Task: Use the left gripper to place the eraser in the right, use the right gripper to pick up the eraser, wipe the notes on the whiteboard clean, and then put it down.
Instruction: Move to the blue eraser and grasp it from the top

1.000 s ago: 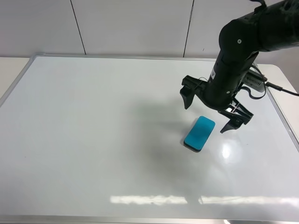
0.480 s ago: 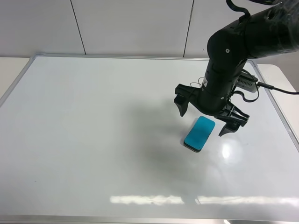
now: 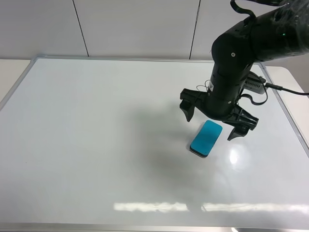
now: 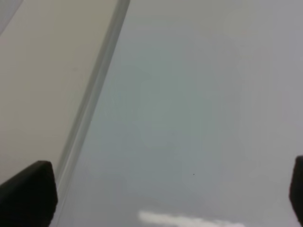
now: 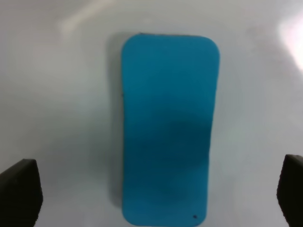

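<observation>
Flanking eraser (image 3: 205, 139) long edges, right gripper (image 3: 213, 125) jaws apart.

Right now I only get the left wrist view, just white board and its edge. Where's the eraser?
Observer: The eraser lies flat on the whiteboard, right of the middle in the high view.
Operator: Is something holding it?
Observer: No. The right gripper hangs over it, jaws open wide, one to each side.
Operator: Which side is up?
Observer: The teal top.
</observation>
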`<state>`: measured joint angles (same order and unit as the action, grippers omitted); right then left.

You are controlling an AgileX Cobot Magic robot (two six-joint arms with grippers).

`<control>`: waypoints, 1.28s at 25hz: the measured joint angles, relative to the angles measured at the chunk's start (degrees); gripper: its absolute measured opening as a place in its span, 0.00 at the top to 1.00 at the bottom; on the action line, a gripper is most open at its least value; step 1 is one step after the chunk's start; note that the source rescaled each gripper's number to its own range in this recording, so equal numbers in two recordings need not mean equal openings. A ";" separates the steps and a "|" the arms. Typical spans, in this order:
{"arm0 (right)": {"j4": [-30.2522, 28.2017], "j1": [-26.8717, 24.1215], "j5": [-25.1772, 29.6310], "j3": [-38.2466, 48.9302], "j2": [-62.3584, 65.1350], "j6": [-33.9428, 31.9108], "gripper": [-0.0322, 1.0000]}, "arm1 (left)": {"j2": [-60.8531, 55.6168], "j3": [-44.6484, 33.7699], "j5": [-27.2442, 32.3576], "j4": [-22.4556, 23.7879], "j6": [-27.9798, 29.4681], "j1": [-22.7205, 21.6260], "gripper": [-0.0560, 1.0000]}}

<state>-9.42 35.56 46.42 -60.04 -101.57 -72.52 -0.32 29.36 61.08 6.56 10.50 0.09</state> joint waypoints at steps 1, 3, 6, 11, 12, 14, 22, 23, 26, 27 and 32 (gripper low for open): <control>-0.06 0.00 -0.35 0.00 0.00 -0.05 0.00 | 0.00 0.00 0.00 0.00 0.00 0.00 0.00; -0.45 0.00 -1.25 0.00 0.00 -0.11 0.00 | 0.00 0.00 0.00 0.00 0.00 0.00 0.00; -1.23 0.00 -1.67 0.00 0.00 -0.11 0.00 | 0.00 0.00 0.00 0.00 0.00 0.00 0.00; -1.73 0.40 -2.10 0.98 0.00 -0.18 0.00 | 0.00 0.00 0.00 0.00 0.00 0.00 0.00; -1.66 0.56 -2.94 1.92 0.00 -0.47 0.00 | 0.00 0.00 0.00 0.00 0.00 0.00 0.00; -0.20 0.88 -7.23 6.17 0.00 -1.03 0.00 | 0.00 0.00 0.00 0.00 0.00 0.00 0.00; -0.12 1.30 -11.78 8.64 0.00 -1.69 0.00 | 0.00 0.00 0.00 0.00 0.00 0.00 0.00; -0.40 1.30 -11.93 8.73 0.00 -2.33 0.00 | 0.00 0.00 0.00 0.00 0.00 0.00 0.00; -1.63 1.30 -11.87 9.07 0.00 -4.39 0.00 | 0.00 0.00 0.00 0.00 0.00 0.00 0.00; -1.81 1.30 -11.83 9.07 0.00 -4.71 0.00 | 0.00 0.00 0.00 0.00 0.00 0.00 0.00; -3.02 1.30 -11.71 9.07 -0.97 -5.75 0.00 | 0.00 0.00 0.00 0.00 0.00 0.00 0.00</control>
<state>-12.44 36.86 34.71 -50.97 -102.54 -78.27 -0.32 29.36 61.08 6.56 10.50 0.09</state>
